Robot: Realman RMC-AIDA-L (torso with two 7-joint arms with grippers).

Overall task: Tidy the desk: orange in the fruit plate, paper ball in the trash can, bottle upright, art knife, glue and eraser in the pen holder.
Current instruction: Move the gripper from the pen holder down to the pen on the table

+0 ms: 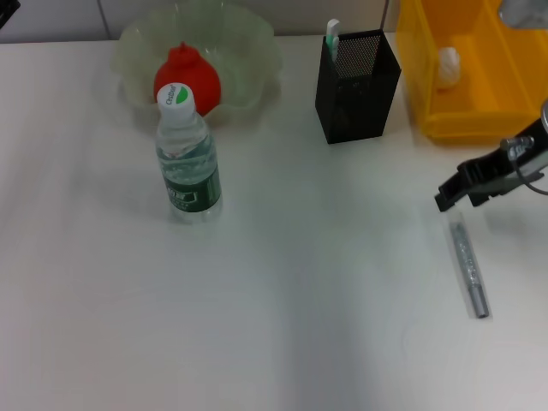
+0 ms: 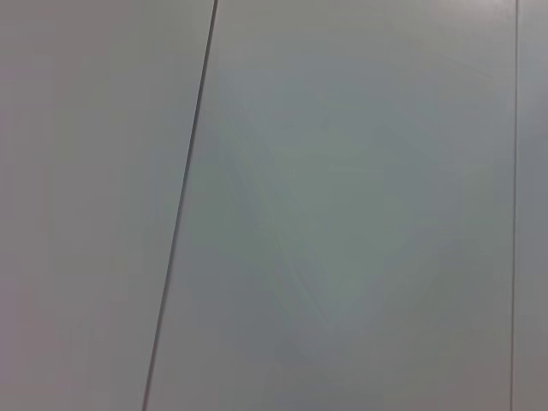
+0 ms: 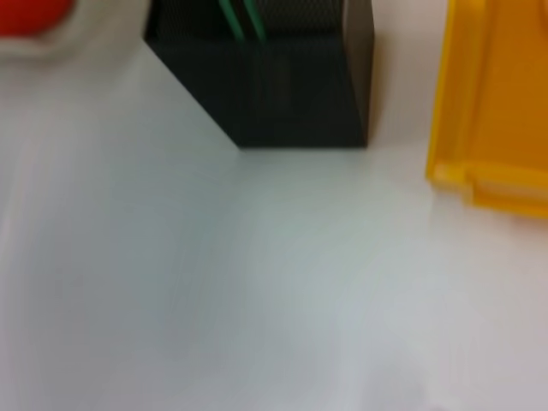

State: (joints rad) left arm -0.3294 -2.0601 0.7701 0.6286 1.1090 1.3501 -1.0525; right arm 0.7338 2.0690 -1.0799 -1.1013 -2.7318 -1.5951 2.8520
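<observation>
One arm of mine was at work: my right jaws [image 1: 451, 195] hung at three o'clock on the desk [image 1: 282, 325], just above the far end of the silver art knife [image 1: 469, 267], which lay flat pointing toward five o'clock. They were partly parted. My left jaws were out of sight. At eleven o'clock the orange [image 1: 187, 77] sat in the fruit plate [image 1: 248, 51], the bottle [image 1: 187, 158] upright just before it. At one o'clock stood the pen holder [image 1: 357, 86]; beside it the trash can [image 1: 471, 86] held the paper ball [image 1: 449, 65].
</observation>
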